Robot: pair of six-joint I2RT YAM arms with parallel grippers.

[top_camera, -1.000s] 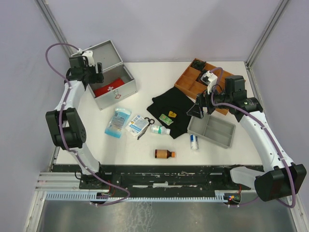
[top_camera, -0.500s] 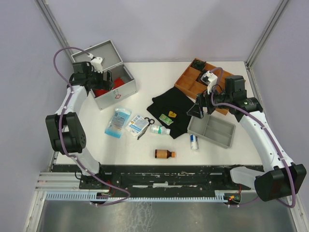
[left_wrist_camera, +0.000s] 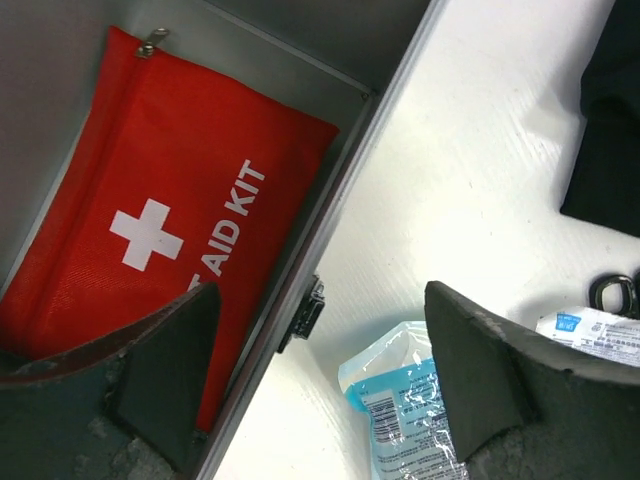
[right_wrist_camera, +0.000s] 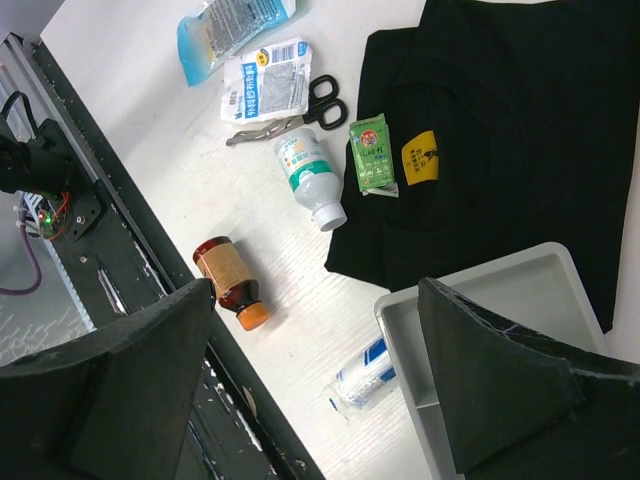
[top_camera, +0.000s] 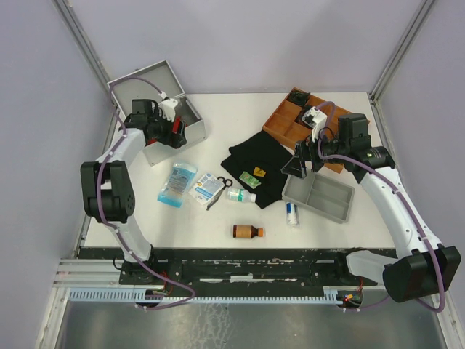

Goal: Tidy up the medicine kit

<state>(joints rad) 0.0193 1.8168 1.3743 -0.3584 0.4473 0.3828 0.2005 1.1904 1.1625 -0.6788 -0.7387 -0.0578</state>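
**Overhead and wrist views, both arms.** The medicine kit (top_camera: 144, 81) stands at the far left corner of the tabletop (top_camera: 182, 229), its lid raised and leaning back. A red pouch (left_wrist_camera: 170, 200) marked with a white cross lies flat inside, against the front wall.

The left claw (left_wrist_camera: 320, 300) hangs over that front wall, jaws spread wide with nothing between them. One finger is above the pouch and the other above the tabletop outside the case. A blue packet (left_wrist_camera: 400, 400) lies on the tabletop near the kit's front wall.

The right claw (right_wrist_camera: 315, 290) is held in the air near the edge of a black cloth (right_wrist_camera: 520, 110), jaws apart and empty. A grey divided tray (right_wrist_camera: 500, 320) sits below it, its corner meeting the cloth.

- **On the cloth:** a green sachet (right_wrist_camera: 372, 155) lies beside a yellow label (right_wrist_camera: 420, 158).
- **At the cloth's edge:** a white bottle (right_wrist_camera: 310, 175) lies on its side.
- **Beyond the bottle:** scissors (right_wrist_camera: 320, 95) lie against a white packet (right_wrist_camera: 262, 88).
- **Toward the near edge:** an amber bottle (right_wrist_camera: 228, 280) lies on its side, apart from the rest.
- **Beside the tray:** a small blue-and-white tube (right_wrist_camera: 365, 375) lies just next to it.
- **Far right:** a wooden organiser (top_camera: 287, 116) sits behind the right arm.
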